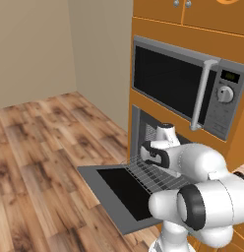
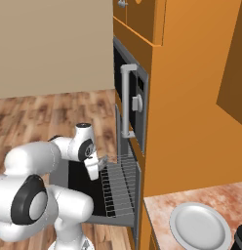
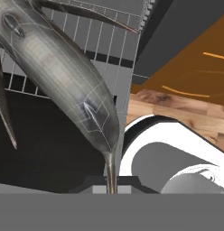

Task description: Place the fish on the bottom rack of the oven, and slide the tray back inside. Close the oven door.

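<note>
The fish (image 3: 64,76) hangs from my jaws (image 3: 111,182), pinched by its thin tail, over the pulled-out bottom rack (image 3: 105,38). Such a narrow hold could let it swing or slip through the bars onto the oven door (image 1: 114,192) below me. Wood floor lies beyond; the bench (image 2: 230,195) with a plate (image 2: 198,227) sits well aside.

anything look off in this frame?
Nothing odd. The oven door is down, the bottom rack is slid out over it, and the fish hangs from the gripper above the rack.
</note>
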Motion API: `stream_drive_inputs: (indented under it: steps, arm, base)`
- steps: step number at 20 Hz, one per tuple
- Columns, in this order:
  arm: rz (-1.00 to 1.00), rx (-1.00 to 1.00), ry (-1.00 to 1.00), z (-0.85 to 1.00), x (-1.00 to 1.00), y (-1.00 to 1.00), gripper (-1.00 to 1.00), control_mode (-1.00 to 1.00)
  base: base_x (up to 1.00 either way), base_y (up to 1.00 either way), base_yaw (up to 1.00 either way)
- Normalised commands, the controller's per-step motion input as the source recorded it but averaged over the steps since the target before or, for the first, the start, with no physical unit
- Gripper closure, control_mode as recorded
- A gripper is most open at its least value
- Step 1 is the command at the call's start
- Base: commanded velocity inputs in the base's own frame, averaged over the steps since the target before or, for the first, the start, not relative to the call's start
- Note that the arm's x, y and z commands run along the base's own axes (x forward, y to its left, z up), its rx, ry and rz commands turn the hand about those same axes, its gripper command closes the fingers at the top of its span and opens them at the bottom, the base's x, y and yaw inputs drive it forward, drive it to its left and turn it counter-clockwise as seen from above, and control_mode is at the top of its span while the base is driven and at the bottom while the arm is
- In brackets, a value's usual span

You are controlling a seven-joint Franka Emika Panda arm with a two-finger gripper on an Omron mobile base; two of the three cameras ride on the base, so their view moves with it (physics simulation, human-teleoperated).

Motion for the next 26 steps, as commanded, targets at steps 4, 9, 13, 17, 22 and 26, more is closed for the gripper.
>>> stream_drive_inputs:
  steps: [4,9,13,17,22,26]
  arm:
    - [0.00,-0.03,0.00,-0.39,0.47,0.00,1.00,-1.00]
    - [0.00,-0.03,0.00,-0.33,0.43,-0.07,1.00,-1.00]
    - [0.00,-0.01,0.00,-0.26,0.43,-0.15,1.00,-1.00]
    - [0.00,-0.01,0.00,-0.32,0.45,-0.09,1.00,-1.00]
    - [0.00,-0.01,0.00,-0.42,0.43,-0.05,1.00,-1.00]
    - [0.00,-0.02,0.00,-0.44,0.40,-0.01,1.00,-1.00]
  base:
    - [0.00,0.00,0.00]
    - [0.00,0.00,0.00]
    - [0.00,0.00,0.00]
    - [0.00,0.00,0.00]
    - [0.00,0.00,0.00]
    - [0.00,0.00,0.00]
